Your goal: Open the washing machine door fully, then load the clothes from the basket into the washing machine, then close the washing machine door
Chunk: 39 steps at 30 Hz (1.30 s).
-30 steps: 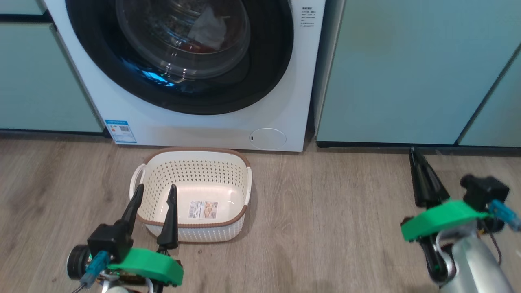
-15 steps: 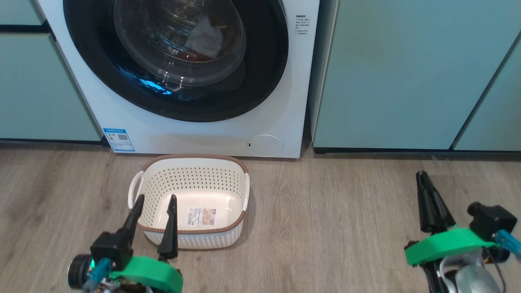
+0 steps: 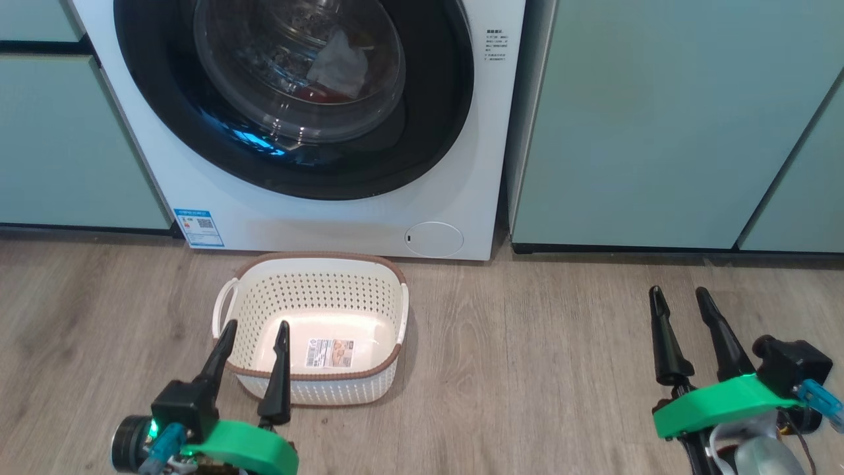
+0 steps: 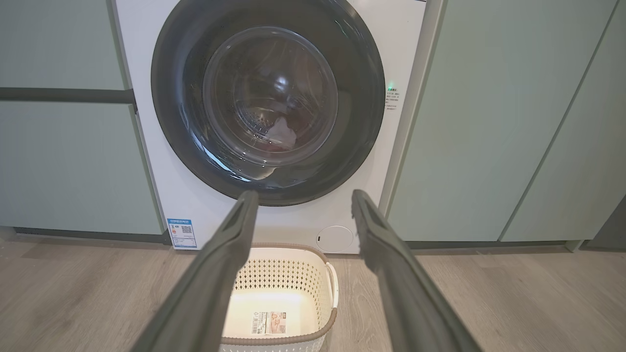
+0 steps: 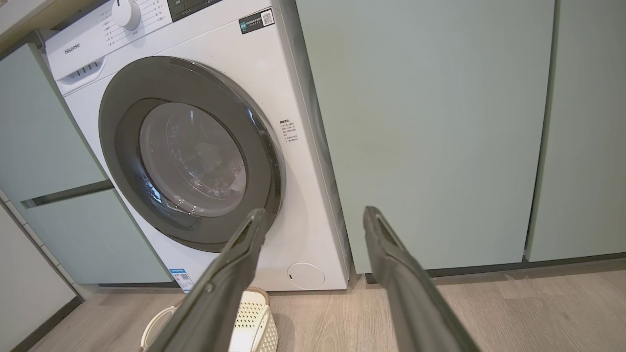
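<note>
1. Washing machine door (image 3: 297, 86) sits shut, red clothes (image 3: 324, 95) glimpsed behind its glass.
2. Basket (image 3: 316, 290) stands on the floor (image 3: 527, 363), just below the door.
3. Left end effector (image 3: 257, 324): low, fingers spread, pointing over the basket's near rim.
4. Right end effector (image 3: 678, 291): released, fingers parted, low, well right of the basket.

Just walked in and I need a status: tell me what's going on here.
Nothing is being handled right now. The door of the washing machine looks shut, with red clothes behind its glass. The basket sits on the floor in front, no clothes in it. The robot's left end effector hovers open at the basket's near rim; the right end effector is open above the floor further right.
</note>
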{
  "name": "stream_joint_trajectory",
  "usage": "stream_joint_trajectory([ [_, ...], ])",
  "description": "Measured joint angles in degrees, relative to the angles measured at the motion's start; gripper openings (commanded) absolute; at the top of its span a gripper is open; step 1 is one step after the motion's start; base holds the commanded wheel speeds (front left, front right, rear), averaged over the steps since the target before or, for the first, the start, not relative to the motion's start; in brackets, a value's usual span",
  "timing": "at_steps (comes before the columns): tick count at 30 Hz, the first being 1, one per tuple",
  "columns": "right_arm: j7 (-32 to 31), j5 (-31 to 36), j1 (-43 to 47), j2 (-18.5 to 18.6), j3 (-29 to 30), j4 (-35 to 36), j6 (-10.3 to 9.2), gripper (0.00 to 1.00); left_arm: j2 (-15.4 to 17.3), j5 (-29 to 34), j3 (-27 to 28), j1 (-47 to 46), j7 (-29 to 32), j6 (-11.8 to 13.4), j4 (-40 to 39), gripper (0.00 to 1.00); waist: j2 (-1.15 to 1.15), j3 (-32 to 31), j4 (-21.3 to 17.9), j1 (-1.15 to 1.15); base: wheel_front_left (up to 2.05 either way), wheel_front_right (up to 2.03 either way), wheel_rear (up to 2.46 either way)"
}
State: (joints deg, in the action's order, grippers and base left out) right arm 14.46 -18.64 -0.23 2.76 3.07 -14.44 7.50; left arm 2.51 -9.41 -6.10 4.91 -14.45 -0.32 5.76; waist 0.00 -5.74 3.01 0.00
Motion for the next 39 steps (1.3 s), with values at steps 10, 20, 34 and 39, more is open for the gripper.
stream_joint_trajectory([
  [10, 0.0, 0.0, 0.0, 0.0, 0.0, 0.0, 0.00, 1.00, 0.0, 0.3, -0.1, 0.0, 0.0, 0.4, -0.7, 1.00, 0.00, 0.3, 0.1, 0.00, 0.00, 0.00, 0.00],
  [20, 0.0, 0.0, 0.0, 0.0, -0.1, 0.0, 0.00, 1.00, 0.0, 0.3, -0.1, 0.0, 0.0, 0.5, -1.0, 1.00, 0.00, 0.4, 0.1, 0.00, 0.00, 0.00, 0.00],
  [34, 0.0, 0.0, 0.0, 0.0, 0.0, 0.0, 0.00, 1.00, 0.0, -1.5, 0.3, 0.2, 0.0, -1.0, -0.3, 1.00, 0.00, 0.4, 0.5, 0.00, 0.00, 0.00, 0.00],
  [39, 0.0, 0.0, 0.0, 0.0, 0.0, 0.0, 0.00, 1.00, 0.0, -2.3, 0.5, 0.2, 0.0, -1.1, -0.2, 1.00, 0.00, 0.4, 0.5, 0.00, 0.00, 0.00, 0.00],
])
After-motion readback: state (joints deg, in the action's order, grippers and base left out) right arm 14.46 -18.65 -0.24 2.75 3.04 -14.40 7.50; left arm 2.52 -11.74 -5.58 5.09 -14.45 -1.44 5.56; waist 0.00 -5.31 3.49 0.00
